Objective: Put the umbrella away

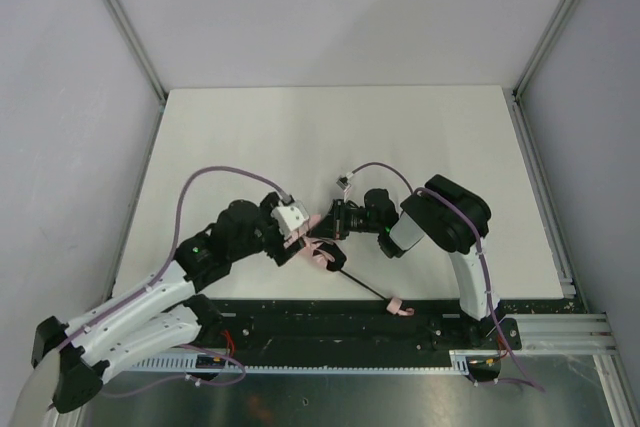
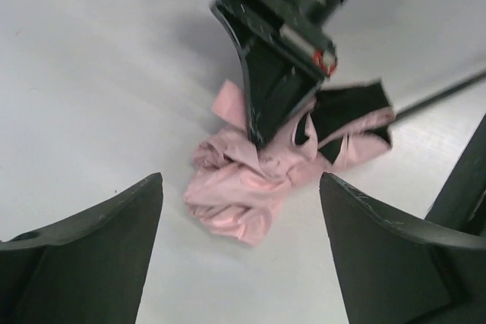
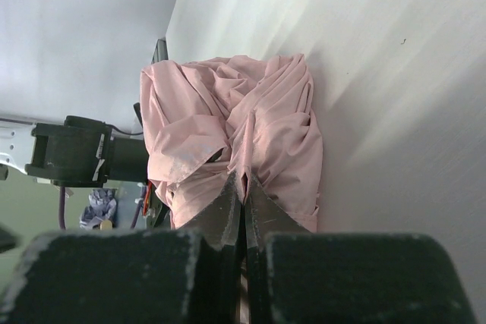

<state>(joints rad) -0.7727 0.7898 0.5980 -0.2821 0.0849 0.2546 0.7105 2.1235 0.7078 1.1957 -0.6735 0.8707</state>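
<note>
As umbrella (image 3: pixel 243 119) cloth's soft & slippy, R gripper (image 3: pixel 243 184) pinches it mid-frame; L gripper (image 2: pixel 239 191) gapes wide; prob better take stiff shaft (image 2: pixel 442 94).

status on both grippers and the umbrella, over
left gripper open, facing the umbrella. right gripper shut on umbrella fabric. shaft and handle trailing toward the near side. no obstruction seen.
</note>
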